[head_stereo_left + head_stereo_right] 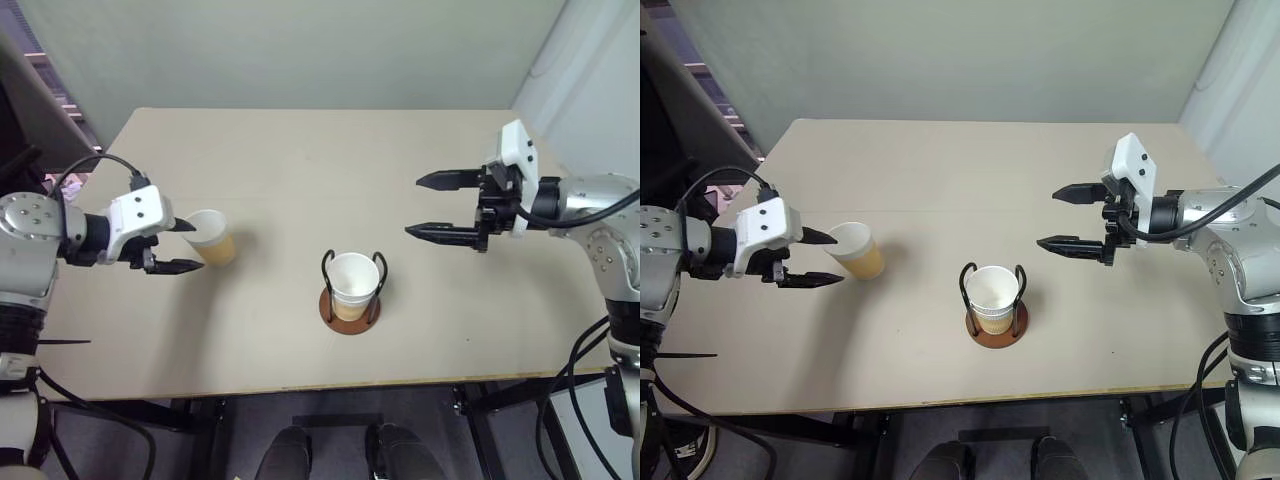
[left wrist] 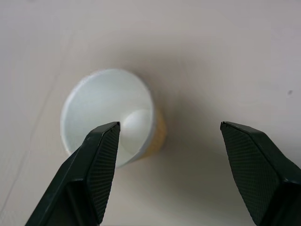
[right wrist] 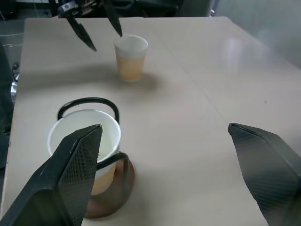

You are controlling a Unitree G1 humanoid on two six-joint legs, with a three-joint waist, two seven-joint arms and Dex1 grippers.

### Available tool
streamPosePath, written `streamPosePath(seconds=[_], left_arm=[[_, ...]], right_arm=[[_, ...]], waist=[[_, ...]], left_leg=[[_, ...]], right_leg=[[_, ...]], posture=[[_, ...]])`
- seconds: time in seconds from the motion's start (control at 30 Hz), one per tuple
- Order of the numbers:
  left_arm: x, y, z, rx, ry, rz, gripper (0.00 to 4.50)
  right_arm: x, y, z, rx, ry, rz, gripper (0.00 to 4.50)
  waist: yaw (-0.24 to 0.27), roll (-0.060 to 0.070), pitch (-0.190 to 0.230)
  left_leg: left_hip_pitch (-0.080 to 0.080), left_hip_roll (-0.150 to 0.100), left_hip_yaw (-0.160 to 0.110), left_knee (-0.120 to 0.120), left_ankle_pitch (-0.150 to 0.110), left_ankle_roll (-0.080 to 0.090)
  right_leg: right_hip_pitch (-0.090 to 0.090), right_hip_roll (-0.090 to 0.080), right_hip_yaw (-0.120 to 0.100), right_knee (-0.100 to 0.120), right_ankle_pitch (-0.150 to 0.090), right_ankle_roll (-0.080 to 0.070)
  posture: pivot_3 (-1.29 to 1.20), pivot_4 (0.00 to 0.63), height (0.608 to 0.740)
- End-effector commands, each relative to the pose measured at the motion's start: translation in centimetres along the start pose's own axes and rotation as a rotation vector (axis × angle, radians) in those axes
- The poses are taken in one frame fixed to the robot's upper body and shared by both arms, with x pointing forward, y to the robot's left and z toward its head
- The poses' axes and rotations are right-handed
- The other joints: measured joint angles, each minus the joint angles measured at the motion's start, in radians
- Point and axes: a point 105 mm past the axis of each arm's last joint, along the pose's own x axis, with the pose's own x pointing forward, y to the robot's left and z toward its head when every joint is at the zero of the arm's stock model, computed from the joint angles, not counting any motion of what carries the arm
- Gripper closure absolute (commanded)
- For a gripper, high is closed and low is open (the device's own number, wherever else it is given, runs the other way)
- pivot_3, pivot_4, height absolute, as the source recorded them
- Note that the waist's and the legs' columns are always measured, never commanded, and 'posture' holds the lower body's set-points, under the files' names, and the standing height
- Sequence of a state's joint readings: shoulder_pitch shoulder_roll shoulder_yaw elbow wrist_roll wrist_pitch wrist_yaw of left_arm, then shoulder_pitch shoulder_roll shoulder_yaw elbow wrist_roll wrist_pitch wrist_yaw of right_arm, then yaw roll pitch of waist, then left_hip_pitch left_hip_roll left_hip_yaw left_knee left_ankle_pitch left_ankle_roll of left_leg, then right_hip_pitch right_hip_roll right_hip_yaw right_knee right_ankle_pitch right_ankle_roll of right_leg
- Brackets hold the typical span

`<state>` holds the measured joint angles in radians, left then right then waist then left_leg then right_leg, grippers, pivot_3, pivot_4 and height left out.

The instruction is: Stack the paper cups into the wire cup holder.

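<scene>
Approaching from the left, I am bringing the left gripper (image 1: 186, 246), fingers spread and empty, up to the loose paper cup (image 1: 212, 238), which is standing upright just beyond the fingertips, its long axis vertical. Mid-table, another cup (image 1: 352, 285) is sitting in the wire cup holder (image 1: 350, 309). Farther right, the right gripper (image 1: 432, 206) is hanging wide open, well apart.

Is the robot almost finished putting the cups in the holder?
Getting there. Done: at least one paper cup already sits in the wire cup holder; whether more are nested inside it I cannot tell. The right end effector is open and empty, off to the side of it. In hand: the left end effector is open right at the loose cup on the table, not gripping yet. Left: grab that cup and stack it.
</scene>
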<state>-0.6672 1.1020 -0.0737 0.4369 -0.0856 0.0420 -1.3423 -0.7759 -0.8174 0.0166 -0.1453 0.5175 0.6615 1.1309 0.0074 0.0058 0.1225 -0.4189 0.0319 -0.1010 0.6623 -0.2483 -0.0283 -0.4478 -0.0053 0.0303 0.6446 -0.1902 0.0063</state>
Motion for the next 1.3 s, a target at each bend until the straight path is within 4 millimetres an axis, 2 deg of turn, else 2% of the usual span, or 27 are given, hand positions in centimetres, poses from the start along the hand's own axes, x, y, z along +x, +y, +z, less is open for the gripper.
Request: streamPosePath(seconds=[0.03, 0.13, 0.4, 0.53, 0.63, 0.77, 0.8, 0.9, 0.97, 1.07, 1.13, 1.23, 1.3], left_arm=[[-0.3, 0.8, 0.2, 0.045, 0.017, 0.039, 0.83], [0.4, 0.8, -0.1, 0.053, 0.016, 0.041, 0.83], [2.7, 1.5, 1.2, 0.103, -0.030, 0.050, 0.83], [2.4, 1.2, 1.6, 0.099, -0.050, 0.014, 1.75], [1.9, 1.1, 1.7, 0.101, -0.052, -0.003, 2.91], [1.3, 1.0, 3.6, 0.149, -0.095, -0.032, 4.38], [1.1, 1.0, 4.1, 0.160, -0.109, -0.036, 4.45], [0.5, 0.8, 6.2, 0.193, -0.177, -0.067, 4.45], [0.0, 0.3, 8.4, 0.239, -0.249, -0.118, 4.45], [-1.3, -1.5, 13.4, 0.341, -0.433, -0.256, 4.45], [-1.9, -3.0, 16.3, 0.417, -0.538, -0.340, 4.45], [-2.6, -4.5, 20.0, 0.510, -0.686, -0.445, 4.45], [-2.4, -4.7, 21.4, 0.561, -0.715, -0.481, 4.45]], right_arm=[[-1.0, 0.0, 2.3, -0.077, -0.050, -0.009, 0.05], [-1.1, 0.3, 2.5, -0.086, -0.048, -0.004, 0.05], [-1.2, 0.5, 2.7, -0.092, -0.040, -0.005, 0.05], [-1.5, 0.6, 2.5, -0.092, -0.030, -0.015, 0.00], [-1.6, 0.6, 2.5, -0.092, -0.028, -0.021, 0.00], [-1.7, 0.5, 2.5, -0.092, -0.029, -0.028, 0.00], [-1.7, 0.6, 2.5, -0.093, -0.031, -0.027, 0.00], [-2.1, 1.1, 3.0, -0.099, -0.041, -0.003, 0.00], [-2.6, 2.2, 3.3, -0.106, -0.039, 0.049, 0.00], [-3.8, 5.9, 3.5, -0.153, -0.037, 0.219, 0.00], [-4.3, 7.1, 3.4, -0.159, -0.022, 0.253, 0.00], [-4.6, 7.6, 3.5, -0.164, -0.015, 0.244, 0.00], [-4.6, 7.5, 3.5, -0.172, -0.008, 0.217, 0.00]], waist=[[0.000, 0.000, 0.000], [0.000, 0.000, 0.000], [0.006, 0.000, 0.000], [0.005, 0.000, 0.000], [0.004, 0.000, 0.000], [0.004, 0.000, 0.000], [0.004, 0.000, 0.000], [0.007, 0.000, 0.000], [0.009, 0.000, 0.000], [0.019, -0.001, 0.000], [0.022, -0.001, 0.000], [0.020, -0.001, 0.000], [0.020, -0.001, 0.000]], left_leg=[[0.000, 0.000, 0.000, 0.000, 0.000, 0.000], [-0.001, 0.000, 0.000, 0.000, 0.000, -0.001], [-0.002, 0.000, 0.000, 0.001, 0.001, -0.001], [-0.001, 0.000, 0.000, 0.002, 0.001, -0.001], [-0.001, 0.000, 0.000, 0.001, 0.001, -0.001], [-0.001, 0.000, 0.000, 0.002, 0.001, -0.001], [-0.001, 0.000, 0.000, 0.002, 0.001, -0.001], [-0.001, 0.000, 0.001, 0.002, 0.001, -0.001], [-0.002, 0.000, 0.000, 0.002, 0.001, -0.001], [-0.004, 0.000, 0.000, 0.002, 0.001, -0.001], [-0.005, -0.001, 0.000, 0.002, 0.000, -0.001], [-0.004, -0.001, 0.003, 0.004, -0.001, -0.001], [-0.002, -0.002, 0.004, 0.004, -0.001, -0.001]], right_leg=[[0.000, 0.000, 0.000, 0.000, 0.000, 0.001], [0.000, 0.000, 0.000, -0.001, -0.002, 0.001], [0.000, 0.000, 0.000, -0.001, -0.003, 0.002], [0.000, 0.000, 0.000, -0.001, -0.003, 0.002], [0.000, 0.000, 0.000, 0.000, -0.003, 0.002], [0.000, 0.000, 0.000, -0.001, -0.003, 0.002], [0.000, 0.000, 0.000, -0.001, -0.003, 0.003], [0.000, 0.000, 0.000, -0.001, -0.003, 0.003], [0.000, 0.000, 0.000, -0.001, -0.003, 0.003], [0.000, 0.000, -0.001, -0.002, -0.003, 0.004], [0.000, 0.000, -0.001, -0.002, -0.004, 0.005], [0.002, -0.001, 0.001, -0.003, -0.005, 0.007], [0.004, -0.001, 0.001, -0.002, -0.004, 0.008]], posture=[[0.00, 0.150, 0.740], [0.00, 0.150, 0.740], [0.00, 0.150, 0.740], [0.00, 0.150, 0.740], [0.00, 0.150, 0.740], [0.00, 0.150, 0.740], [0.00, 0.150, 0.740], [0.00, 0.150, 0.740], [0.00, 0.150, 0.740], [0.00, 0.150, 0.740], [0.00, 0.150, 0.740], [0.00, 0.150, 0.740], [0.00, 0.150, 0.740]])
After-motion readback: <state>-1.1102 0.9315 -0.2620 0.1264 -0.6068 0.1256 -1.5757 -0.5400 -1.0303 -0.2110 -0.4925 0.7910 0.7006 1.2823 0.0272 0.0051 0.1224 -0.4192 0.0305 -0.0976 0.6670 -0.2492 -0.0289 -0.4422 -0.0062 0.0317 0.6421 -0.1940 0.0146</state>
